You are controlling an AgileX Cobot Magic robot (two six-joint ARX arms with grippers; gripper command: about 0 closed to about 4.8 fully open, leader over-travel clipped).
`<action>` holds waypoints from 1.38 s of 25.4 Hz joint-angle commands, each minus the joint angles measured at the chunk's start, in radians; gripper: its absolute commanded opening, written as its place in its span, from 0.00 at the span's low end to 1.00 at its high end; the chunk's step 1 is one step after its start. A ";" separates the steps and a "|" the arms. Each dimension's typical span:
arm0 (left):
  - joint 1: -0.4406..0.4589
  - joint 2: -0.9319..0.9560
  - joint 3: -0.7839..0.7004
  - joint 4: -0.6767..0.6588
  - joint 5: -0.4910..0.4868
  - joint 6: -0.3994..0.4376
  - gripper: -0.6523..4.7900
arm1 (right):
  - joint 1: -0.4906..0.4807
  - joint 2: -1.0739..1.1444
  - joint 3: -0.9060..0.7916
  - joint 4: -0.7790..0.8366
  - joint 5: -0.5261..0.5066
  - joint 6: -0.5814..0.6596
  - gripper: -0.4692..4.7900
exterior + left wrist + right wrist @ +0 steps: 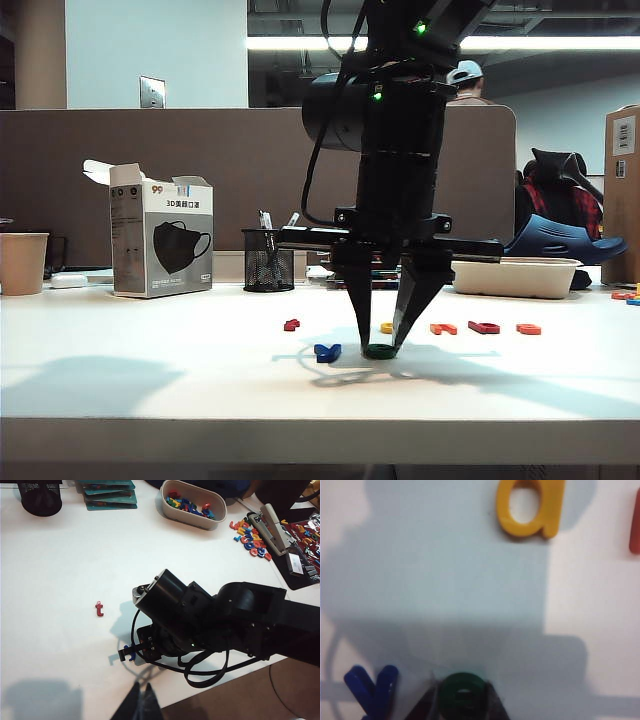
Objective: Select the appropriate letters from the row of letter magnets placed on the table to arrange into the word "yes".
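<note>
Green letter [463, 695] sits clamped between the right gripper's [380, 345] fingertips on the table [150, 380], blue Y [372, 690] just beside, while the left gripper [140, 705], well apart, looks shut.

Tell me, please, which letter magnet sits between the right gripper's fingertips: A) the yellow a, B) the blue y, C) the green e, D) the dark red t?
C: the right gripper stands on the table with its fingers on either side of the green e, beside the blue y.
</note>
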 commanded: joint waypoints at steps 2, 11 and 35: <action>0.000 -0.002 0.003 0.005 -0.003 0.001 0.11 | 0.001 -0.002 -0.018 0.003 0.004 0.004 0.25; 0.000 -0.002 0.003 0.005 -0.002 0.000 0.11 | 0.001 -0.002 -0.019 0.004 -0.015 0.005 0.36; 0.000 -0.002 0.003 0.005 -0.003 0.001 0.11 | -0.007 -0.010 -0.010 -0.008 -0.018 0.000 0.52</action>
